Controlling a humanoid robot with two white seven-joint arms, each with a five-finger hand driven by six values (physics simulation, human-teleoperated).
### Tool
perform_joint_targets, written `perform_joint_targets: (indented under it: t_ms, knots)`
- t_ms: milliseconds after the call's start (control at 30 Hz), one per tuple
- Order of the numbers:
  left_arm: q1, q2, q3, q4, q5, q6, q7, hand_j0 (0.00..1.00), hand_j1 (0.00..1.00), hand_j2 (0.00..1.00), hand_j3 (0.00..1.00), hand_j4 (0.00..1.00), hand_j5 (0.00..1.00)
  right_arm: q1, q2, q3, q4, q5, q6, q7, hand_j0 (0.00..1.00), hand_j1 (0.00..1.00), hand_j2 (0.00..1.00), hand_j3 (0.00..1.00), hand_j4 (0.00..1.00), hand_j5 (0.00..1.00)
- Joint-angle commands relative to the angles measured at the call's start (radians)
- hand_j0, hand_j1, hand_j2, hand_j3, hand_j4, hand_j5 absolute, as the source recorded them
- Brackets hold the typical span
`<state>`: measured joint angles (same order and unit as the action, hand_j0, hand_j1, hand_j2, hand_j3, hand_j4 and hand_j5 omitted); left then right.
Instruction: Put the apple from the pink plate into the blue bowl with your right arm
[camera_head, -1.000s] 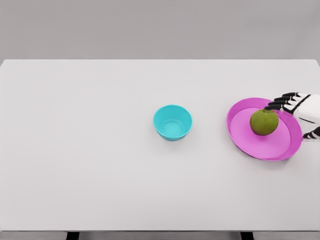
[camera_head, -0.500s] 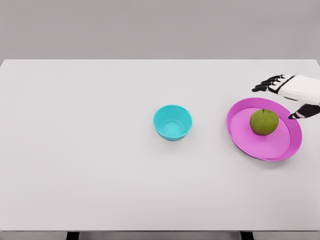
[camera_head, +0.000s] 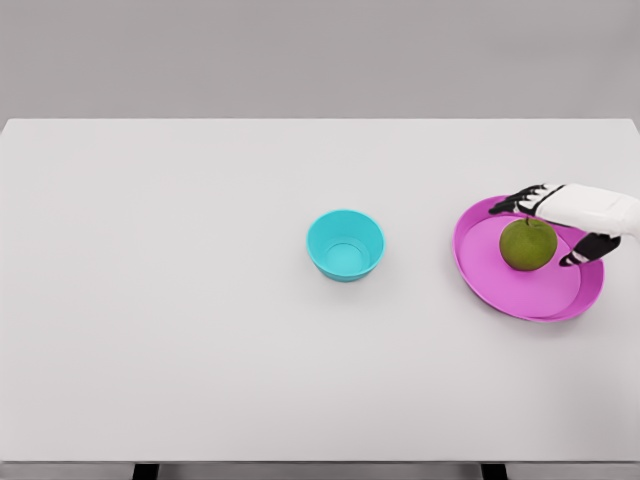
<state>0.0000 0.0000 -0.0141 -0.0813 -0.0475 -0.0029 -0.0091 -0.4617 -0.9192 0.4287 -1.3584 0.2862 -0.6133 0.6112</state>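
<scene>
Showing the white surface that fills most of the frame, the head view is arranged with the pink plate at the right edge, the blue bowl near the centre, and the green apple on the upper part of the plate. The bowl is seen upright and empty, well apart from the plate, with bare surface between them. The right hand is shown entering from the right edge, spread over the apple: the dark fingers are reached across the top and far side of the fruit, while the thumb is seen lower, at the apple's right. Nothing is grasped yet; the hand is released, and whether the fingertips touch the skin cannot be told. The left arm is not shown.

The step in hand is judged to be the grasp. It is best done if the palm is lowered until the apple is centred between thumb and fingers, and the closure is made evenly, so that the round fruit is not rolled off across the plate. Lifting should be delayed until the hold is firm.
</scene>
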Motion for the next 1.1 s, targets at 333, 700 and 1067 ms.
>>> perform_joint_targets:
  t_ms: [333,700,1067]
  knots:
    - [0.0,0.0,0.0,0.0,0.0,0.0,0.0,1.0,1.0,1.0,1.0,1.0,1.0,-0.023,0.003,0.062,0.048,-0.006,0.002,0.0,1.0,1.0,1.0,1.0,1.0,1.0]
    - [0.0,0.0,0.0,0.0,0.0,0.001,0.0,1.0,1.0,1.0,1.0,1.0,1.0,-0.083,0.039,0.119,0.087,-0.005,0.002,0.0,1.0,1.0,1.0,1.0,1.0,1.0]
    - [0.0,0.0,0.0,0.0,0.0,0.0,0.0,1.0,1.0,1.0,1.0,1.0,1.0,-0.083,0.039,0.142,0.105,-0.006,0.002,0.0,0.78,0.78,0.78,0.78,0.78,0.78]
